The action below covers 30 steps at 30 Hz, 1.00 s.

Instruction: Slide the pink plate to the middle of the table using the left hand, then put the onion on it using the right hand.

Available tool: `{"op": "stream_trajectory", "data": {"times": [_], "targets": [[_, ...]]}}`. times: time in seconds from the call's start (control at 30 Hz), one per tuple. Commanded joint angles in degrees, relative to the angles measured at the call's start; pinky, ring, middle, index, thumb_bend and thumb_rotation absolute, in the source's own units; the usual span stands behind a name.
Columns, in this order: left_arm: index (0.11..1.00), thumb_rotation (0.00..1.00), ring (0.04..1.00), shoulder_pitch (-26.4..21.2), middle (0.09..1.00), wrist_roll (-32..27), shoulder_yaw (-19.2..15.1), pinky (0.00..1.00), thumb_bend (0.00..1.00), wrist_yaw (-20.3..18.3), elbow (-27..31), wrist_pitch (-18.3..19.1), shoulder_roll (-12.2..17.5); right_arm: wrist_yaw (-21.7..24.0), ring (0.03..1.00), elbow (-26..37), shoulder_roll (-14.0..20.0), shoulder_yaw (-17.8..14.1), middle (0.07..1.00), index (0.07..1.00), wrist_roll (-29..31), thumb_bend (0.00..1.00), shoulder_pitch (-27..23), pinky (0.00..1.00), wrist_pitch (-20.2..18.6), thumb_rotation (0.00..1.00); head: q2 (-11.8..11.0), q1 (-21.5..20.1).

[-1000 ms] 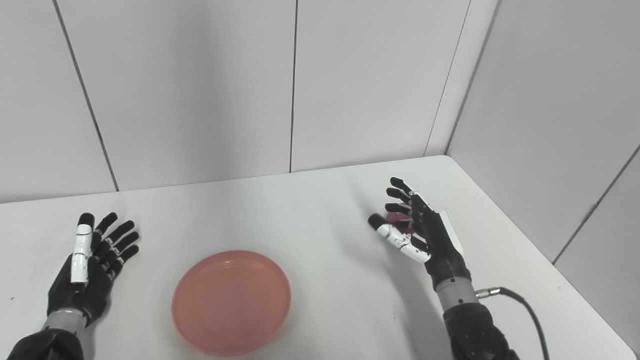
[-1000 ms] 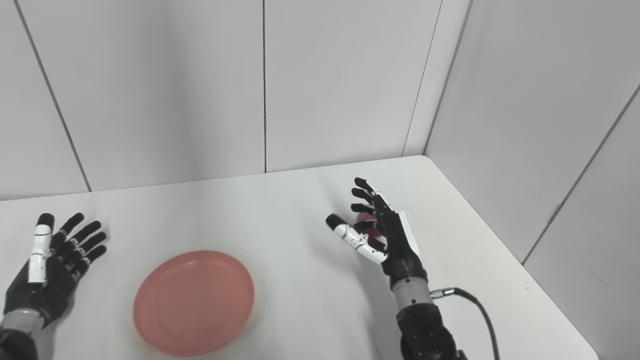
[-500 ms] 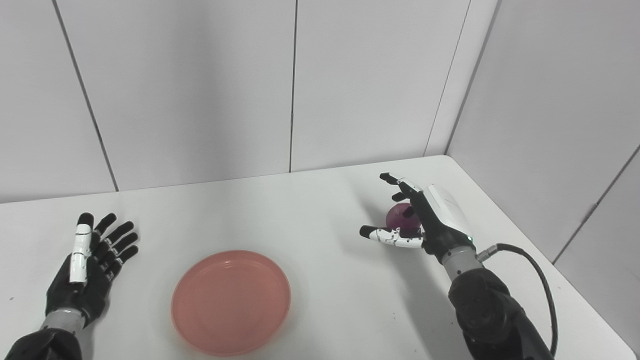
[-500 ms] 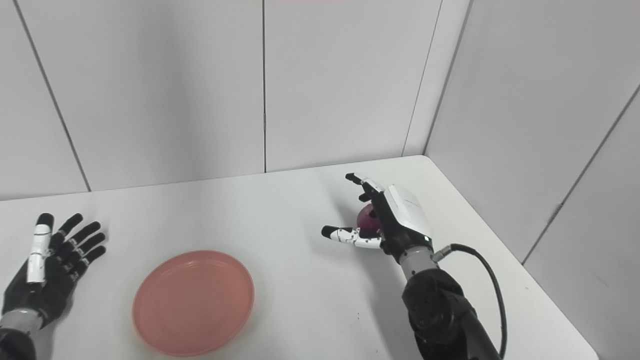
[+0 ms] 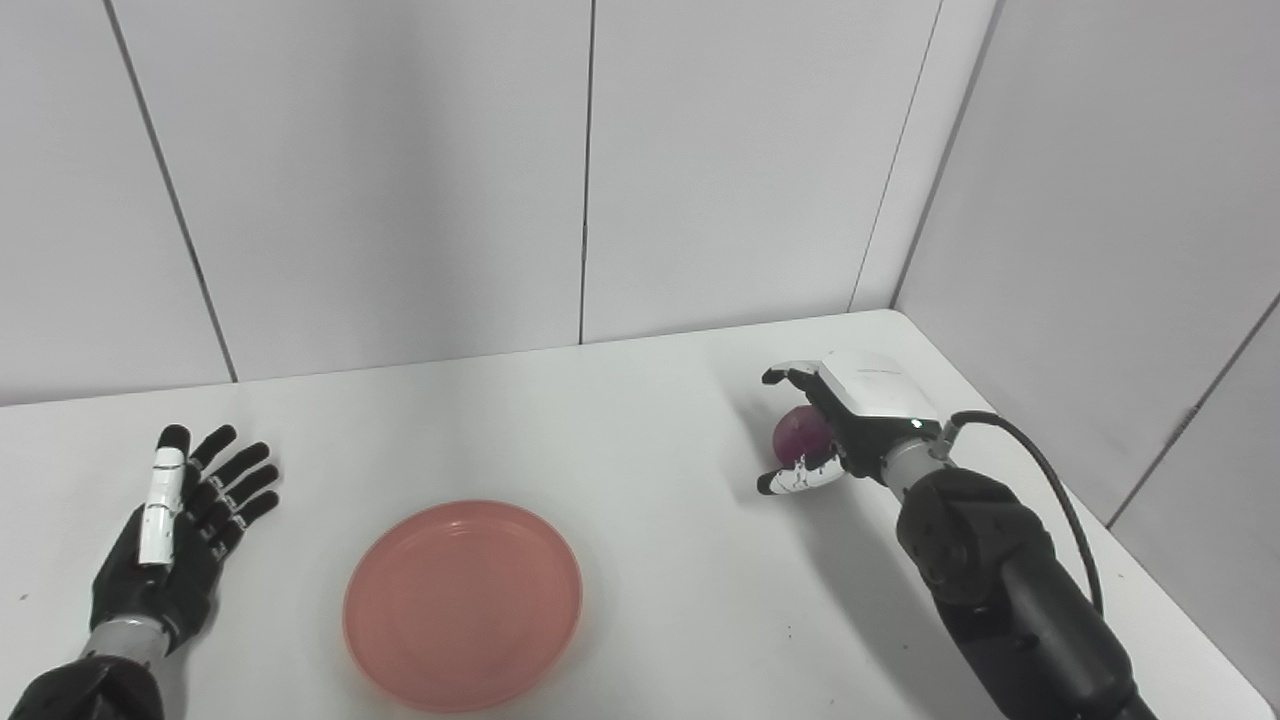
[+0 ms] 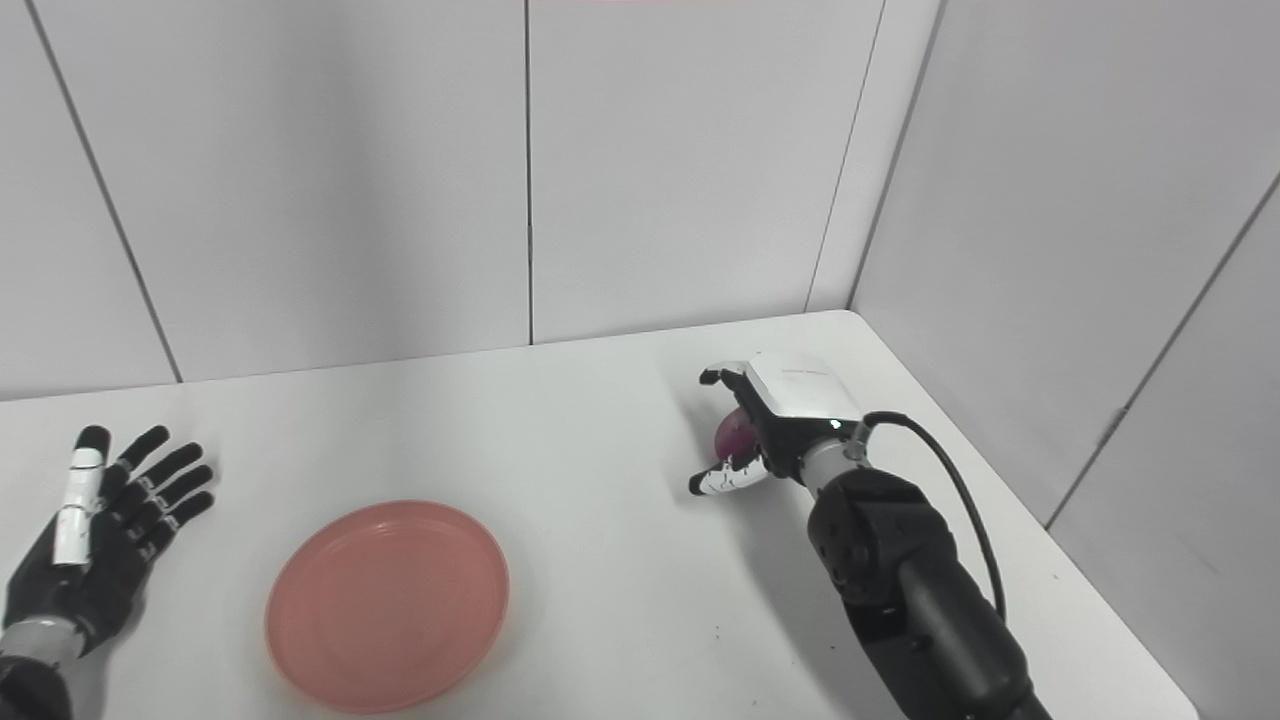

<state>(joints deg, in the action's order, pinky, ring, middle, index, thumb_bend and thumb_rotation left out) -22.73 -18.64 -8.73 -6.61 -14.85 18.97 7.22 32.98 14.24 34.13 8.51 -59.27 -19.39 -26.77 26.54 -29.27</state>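
Observation:
The pink plate (image 5: 462, 603) lies flat on the white table (image 5: 620, 420), near its front edge and a little left of centre. The purple onion (image 5: 797, 432) sits on the table at the right. My right hand (image 5: 845, 420) is palm down over the onion, fingers arched over its far side and thumb low at its near side, not clamped on it. The hand hides part of the onion; it also shows in the right eye view (image 6: 733, 434). My left hand (image 5: 185, 530) rests open, palm up, at the far left, apart from the plate.
Grey wall panels (image 5: 400, 180) close the table at the back and on the right. The table's right edge (image 5: 1130, 560) runs close beside my right arm. A black cable (image 5: 1040, 470) loops from the right wrist.
My right hand has turned from palm-sideways beside the onion to palm down over it, and its fingers and thumb have curled in around it. The left hand and plate have not moved.

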Motion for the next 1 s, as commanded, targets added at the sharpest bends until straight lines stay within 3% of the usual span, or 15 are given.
{"op": "stream_trajectory", "data": {"times": [0.0, 0.17, 0.27, 0.5, 0.8, 0.97], "targets": [[0.869, 0.88, 0.824, 0.26, 0.816, 0.58, -0.18, 0.83, 0.64, 0.90, -1.03, 1.55, -0.15, 0.99, 0.802, -0.37, 2.98, 0.01, 0.870, 0.829, -2.04, 1.00, -3.69, 0.54, 1.10, 0.33, 0.07, 0.08], [0.873, 0.88, 0.828, 0.25, 0.820, 0.38, -0.24, 0.83, 0.65, 0.58, -1.44, 1.26, -0.16, 1.76, 0.809, -1.60, 4.36, 1.14, 0.867, 0.820, -3.48, 1.00, -5.11, 0.55, 2.13, 0.35, 0.00, 0.15], [0.865, 0.88, 0.821, 0.19, 0.812, 0.43, -0.35, 0.82, 0.64, 0.75, -1.74, 1.27, -0.21, 2.86, 0.829, -1.90, 4.66, 1.60, 0.869, 0.823, -4.33, 1.00, -5.81, 0.64, 1.96, 0.36, 0.00, 0.15], [0.853, 0.88, 0.810, 0.33, 0.798, 0.16, -0.55, 0.81, 0.64, 0.93, -1.32, 1.75, -0.49, 4.19, 0.847, -3.15, 4.83, 2.59, 0.877, 0.832, -5.65, 1.00, -6.27, 0.70, 2.17, 0.36, 0.02, 0.60], [0.847, 0.88, 0.810, 0.49, 0.794, 0.32, -0.67, 0.81, 0.64, 1.20, -0.94, 2.15, -0.71, 4.00, 0.826, -7.02, 4.48, 2.92, 0.870, 0.834, -5.11, 1.00, -7.23, 0.56, 2.94, 0.35, 0.31, 0.79], [0.851, 0.87, 0.815, 0.52, 0.800, 0.09, -0.66, 0.81, 0.65, 0.73, -1.10, 2.03, -0.65, 3.68, 0.811, -8.91, 4.34, 3.46, 0.860, 0.831, -5.16, 1.00, -7.62, 0.54, 3.40, 0.35, 0.42, 0.93]]}}
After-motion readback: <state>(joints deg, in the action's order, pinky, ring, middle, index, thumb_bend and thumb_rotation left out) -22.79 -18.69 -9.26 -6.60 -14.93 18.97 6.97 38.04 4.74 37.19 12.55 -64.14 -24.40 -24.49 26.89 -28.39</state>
